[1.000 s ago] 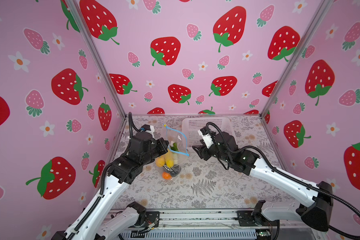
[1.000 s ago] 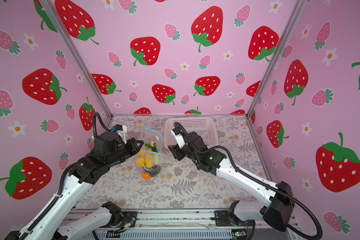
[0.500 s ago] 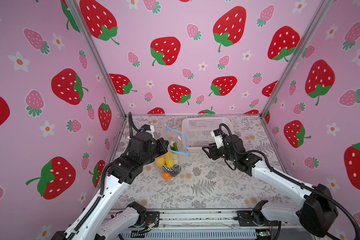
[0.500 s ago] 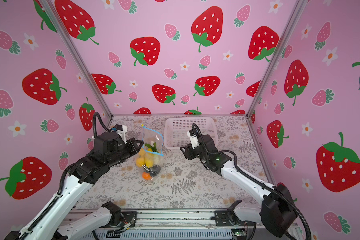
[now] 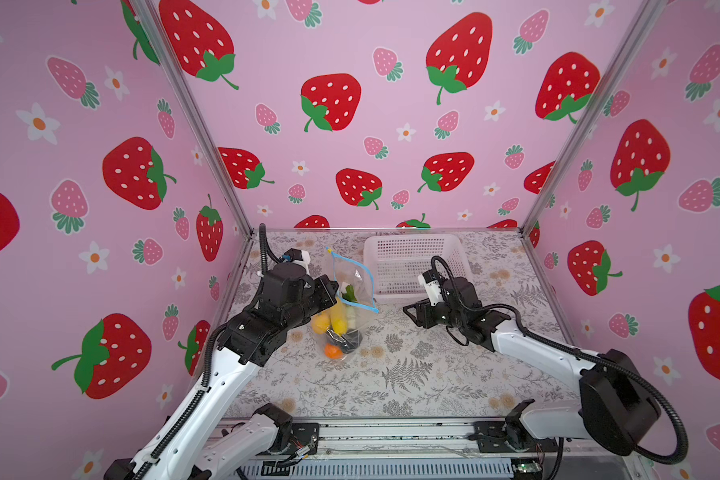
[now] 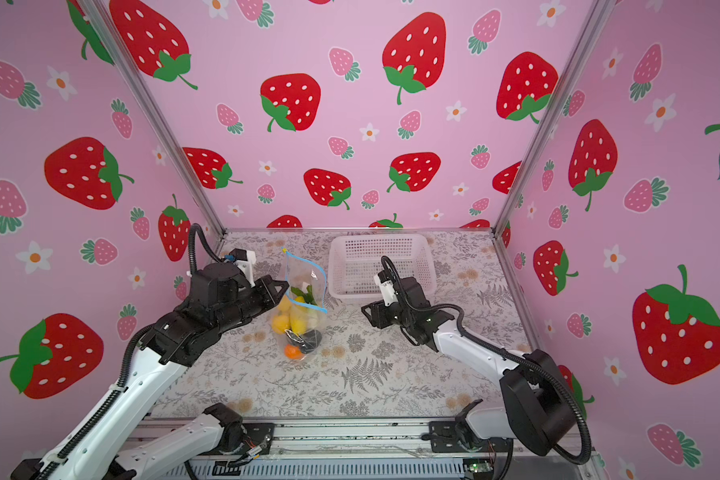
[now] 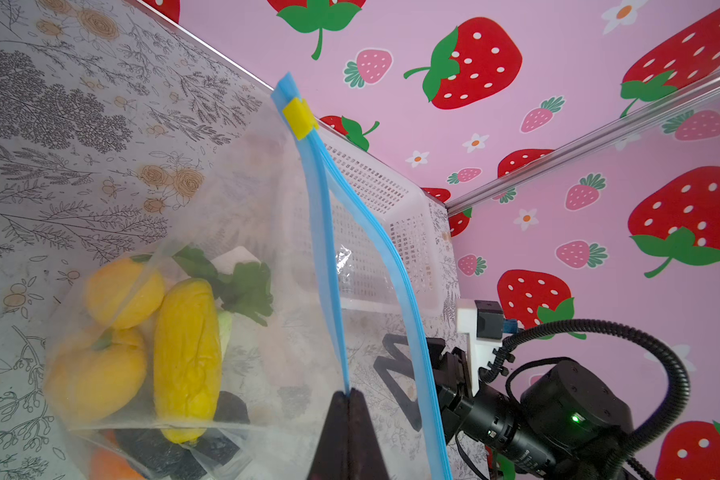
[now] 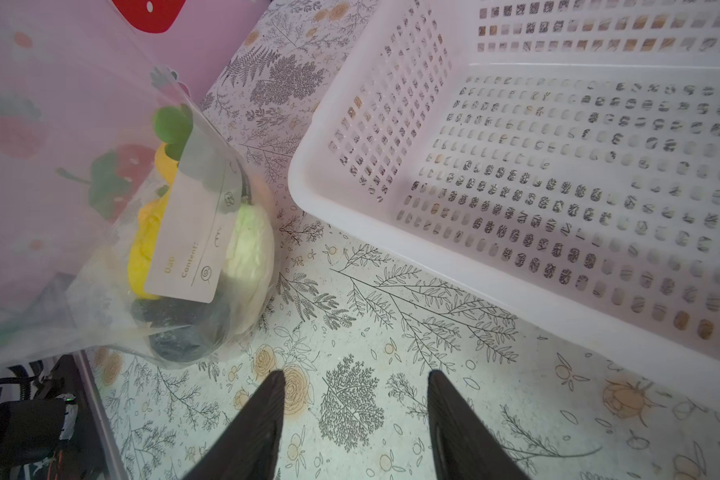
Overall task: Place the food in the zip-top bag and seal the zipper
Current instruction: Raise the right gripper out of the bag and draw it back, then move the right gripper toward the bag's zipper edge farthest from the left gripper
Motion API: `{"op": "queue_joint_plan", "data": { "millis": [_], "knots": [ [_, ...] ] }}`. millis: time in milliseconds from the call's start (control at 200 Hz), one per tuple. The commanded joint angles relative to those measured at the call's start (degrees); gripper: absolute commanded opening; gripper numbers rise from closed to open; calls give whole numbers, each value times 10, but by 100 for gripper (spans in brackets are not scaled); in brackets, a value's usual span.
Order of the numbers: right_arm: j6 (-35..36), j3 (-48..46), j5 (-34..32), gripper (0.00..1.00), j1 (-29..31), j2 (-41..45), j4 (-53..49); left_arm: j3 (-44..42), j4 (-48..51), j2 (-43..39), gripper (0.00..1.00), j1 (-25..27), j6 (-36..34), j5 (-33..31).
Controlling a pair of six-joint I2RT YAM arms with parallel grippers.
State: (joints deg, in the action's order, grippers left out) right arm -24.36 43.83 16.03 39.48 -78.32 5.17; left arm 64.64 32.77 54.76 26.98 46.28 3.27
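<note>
Zip-top bag (image 5: 352, 286): stands upright on the table (image 5: 412, 374) right at the tips of the left claw (image 7: 348, 395), bottom on the floral surface, mouth uppermost. Holds the food (image 7: 184, 353) low inside, below that claw's tips: yellow and orange pieces, a cream-white one, a dark one at the bottom, green leaves on top. Zipper (image 7: 323, 249): gapes, the two light-blue strips apart and joined only at the two ends, the small yellow tab (image 7: 298, 116) at one of them. Left claw: pressed together on the nearer strip, pinching it at the very tips, with the other strip free just beside. Right claw (image 8: 354, 374): spread, nothing between the fingers, hovering over bare table, apart from the bag. Bag ahead of it to one side, white perforated basket (image 5: 404, 266) near on the other side, touching neither. White label (image 8: 192, 237) on the bag's face toward that claw.
</note>
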Motion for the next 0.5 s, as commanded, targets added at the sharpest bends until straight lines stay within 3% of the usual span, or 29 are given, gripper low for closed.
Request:
{"op": "queue_joint_plan", "data": {
  "millis": [0, 495],
  "knots": [
    [-3, -7, 7, 57, -5, -14, 19, 14, -10, 0, 0, -2, -4, 2],
    [6, 9, 7, 57, -15, -47, 25, 13, -10, 0, 0, -2, -2, 2]
  ]
}}
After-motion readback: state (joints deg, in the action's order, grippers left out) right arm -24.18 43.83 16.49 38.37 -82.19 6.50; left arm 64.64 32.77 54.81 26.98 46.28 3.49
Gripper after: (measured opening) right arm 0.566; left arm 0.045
